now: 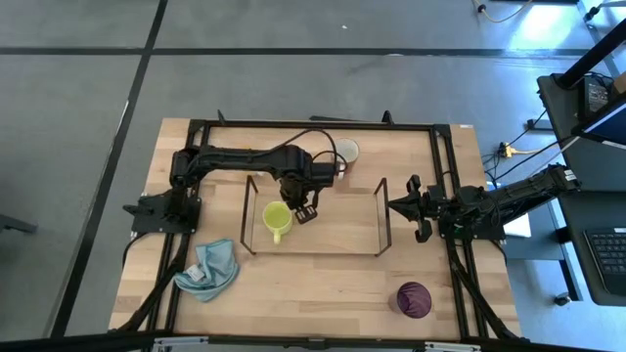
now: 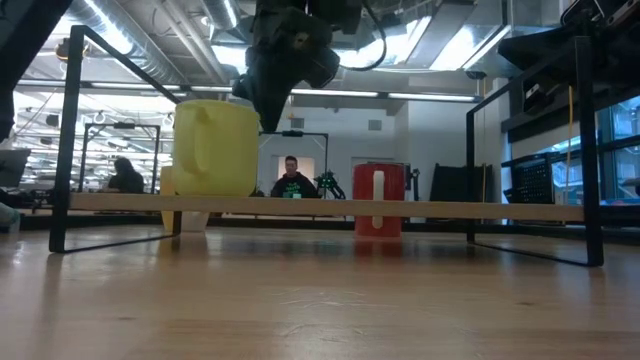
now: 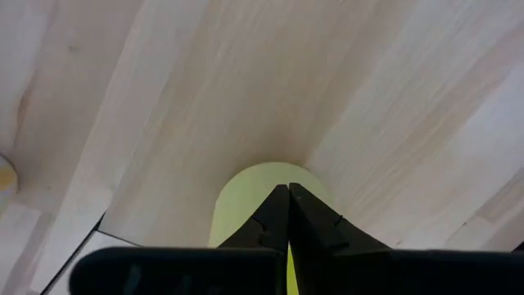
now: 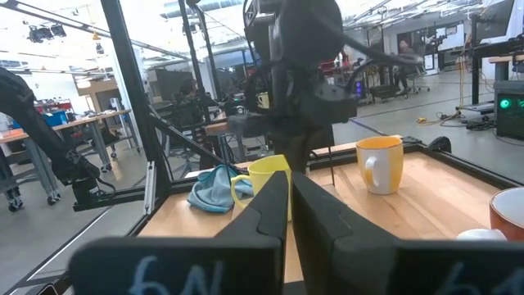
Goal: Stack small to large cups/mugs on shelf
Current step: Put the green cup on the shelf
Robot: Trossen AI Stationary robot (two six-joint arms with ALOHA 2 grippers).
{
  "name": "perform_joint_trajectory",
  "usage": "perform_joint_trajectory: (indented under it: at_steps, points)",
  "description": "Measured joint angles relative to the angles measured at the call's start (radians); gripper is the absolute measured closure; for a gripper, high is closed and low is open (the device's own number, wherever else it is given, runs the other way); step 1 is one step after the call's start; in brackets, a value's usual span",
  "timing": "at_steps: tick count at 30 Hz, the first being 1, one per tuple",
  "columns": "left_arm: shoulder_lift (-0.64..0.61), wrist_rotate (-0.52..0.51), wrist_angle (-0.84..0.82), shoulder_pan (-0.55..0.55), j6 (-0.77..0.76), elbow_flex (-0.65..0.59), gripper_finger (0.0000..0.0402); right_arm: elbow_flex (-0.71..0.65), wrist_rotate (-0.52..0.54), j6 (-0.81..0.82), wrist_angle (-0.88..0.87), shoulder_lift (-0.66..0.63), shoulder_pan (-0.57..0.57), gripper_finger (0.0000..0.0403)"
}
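left gripper (image 1: 300, 208) hangs over the low black wire shelf (image 1: 381, 233), fingers shut and empty beside the yellow-green ceramic mug (image 1: 276, 218) standing at the shelf's left end, while the right gripper (image 1: 415, 207) waits just beside its right end, fingers pressed together and empty.

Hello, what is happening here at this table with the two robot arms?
The left gripper is at the yellow-green mug, which stands on the wire shelf near its left end. In the left wrist view its fingers are closed together beside the mug. The right gripper waits just off the shelf's right end, holding nothing. The dark purple cup stands on the table in front, a red mug behind the shelf, and a light blue cloth lies at the front left.
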Motion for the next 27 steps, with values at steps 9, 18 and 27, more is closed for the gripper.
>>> perform_joint_trajectory:
  at_steps: [9, 18, 27]
  points:
    - [0.0, 0.0, 0.001, -0.02, -0.008, -0.052, 0.04, 0.0, 0.0, 0.0, 0.0, 0.0, 0.0, 0.0382]
    - [0.0, 0.022, -0.009, -0.03, -0.002, -0.056, 0.0401, 0.0, 0.0, 0.0, 0.0, 0.0, 0.0, 0.0382]
    - [0.0, 0.022, -0.049, -0.047, 0.015, -0.056, 0.04, 0.0, 0.0, 0.0, 0.0, 0.0, 0.0, 0.0382]
